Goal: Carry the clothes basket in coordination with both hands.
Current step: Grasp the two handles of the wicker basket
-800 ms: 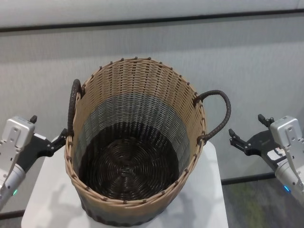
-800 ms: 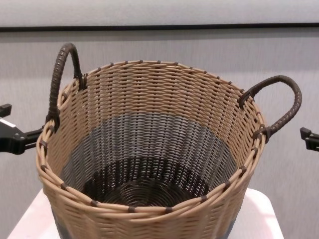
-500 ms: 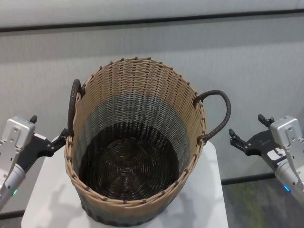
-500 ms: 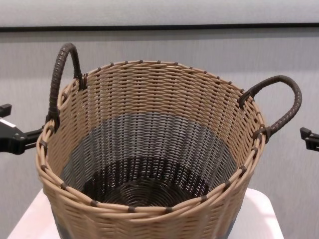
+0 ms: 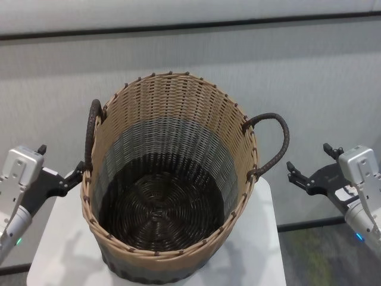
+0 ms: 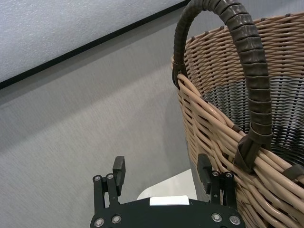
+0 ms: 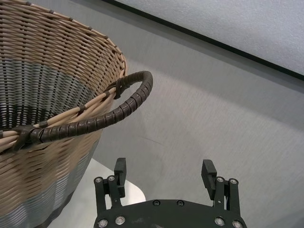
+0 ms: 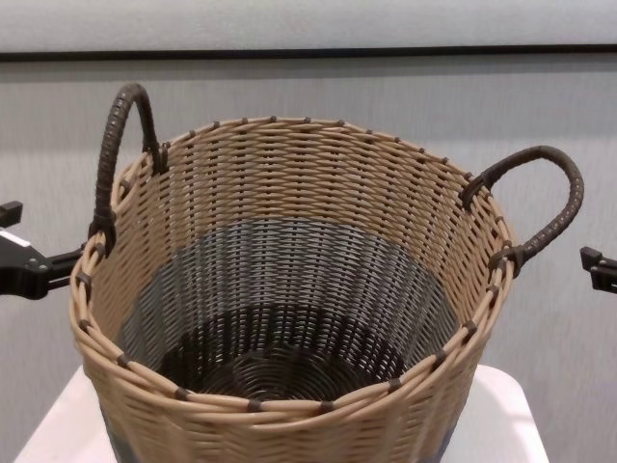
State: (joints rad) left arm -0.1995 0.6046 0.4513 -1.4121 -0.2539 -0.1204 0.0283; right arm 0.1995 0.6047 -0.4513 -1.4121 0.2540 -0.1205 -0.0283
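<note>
Head view shows one round woven basket (image 5: 169, 185) standing on one white table (image 5: 262, 250), with two dark wrapped loop handles, one on the left (image 5: 92, 134) and one on the right (image 5: 275, 146). Its wicker wall runs tan at the rim, grey in the middle, dark brown at the coiled bottom. Two black claws flank it: the left gripper (image 5: 76, 174) just beside the left rim, the right gripper (image 5: 294, 174) apart from the right handle. Both have flat fingers spread apart, holding nothing.
</note>
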